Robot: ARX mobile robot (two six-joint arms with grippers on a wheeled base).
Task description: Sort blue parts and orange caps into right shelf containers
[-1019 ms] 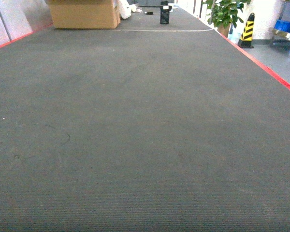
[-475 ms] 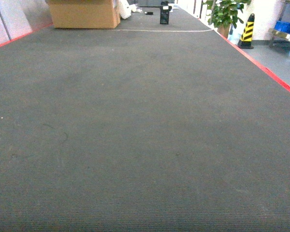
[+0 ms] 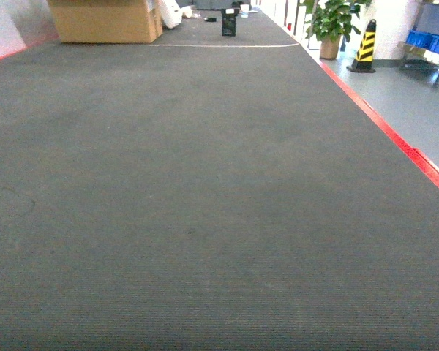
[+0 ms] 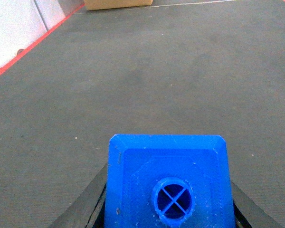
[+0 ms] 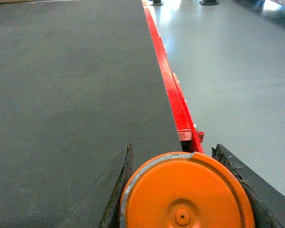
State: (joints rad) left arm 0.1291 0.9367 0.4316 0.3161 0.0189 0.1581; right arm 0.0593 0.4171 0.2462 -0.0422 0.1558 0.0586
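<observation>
Nearest the left wrist camera, the left gripper point(image 4: 167, 209) is clamped on a blue part point(image 4: 167, 183), its dark fingers point(image 4: 88, 209) pressing the block's two sides; the top face with its round, cross-braced hole faces the lens. Nearest the right wrist camera, the right gripper point(image 5: 187, 190) is closed around an orange cap point(image 5: 186, 194), of which only the flat round end shows, with a finger point(image 5: 121, 185) to either side. Both pieces hang above the dark grey conveyor belt, not resting on anything.

Further out, a red side rail point(image 3: 395, 139) marks the belt's right border, and lower down beyond it lies smooth grey floor point(image 5: 228, 61). In the right wrist view the cap sits just about over that rail.

Far off in the head view stand a cardboard box point(image 3: 102, 20), a small black object point(image 3: 229, 25), a potted plant point(image 3: 329, 22) and a yellow-and-black cone point(image 3: 365, 45). At the far right edge, blue containers point(image 3: 430, 40) sit on a metal shelf, well apart from the robot.

This looks like the carrying stage, with both parts yet to be dropped. The likely trouble: the cap is round and held only by its sides, so a jolt as the robot turns away from the belt could let it slip or roll free. The cone and plant also stand near the route to the shelf, and a wide turn might clip them
</observation>
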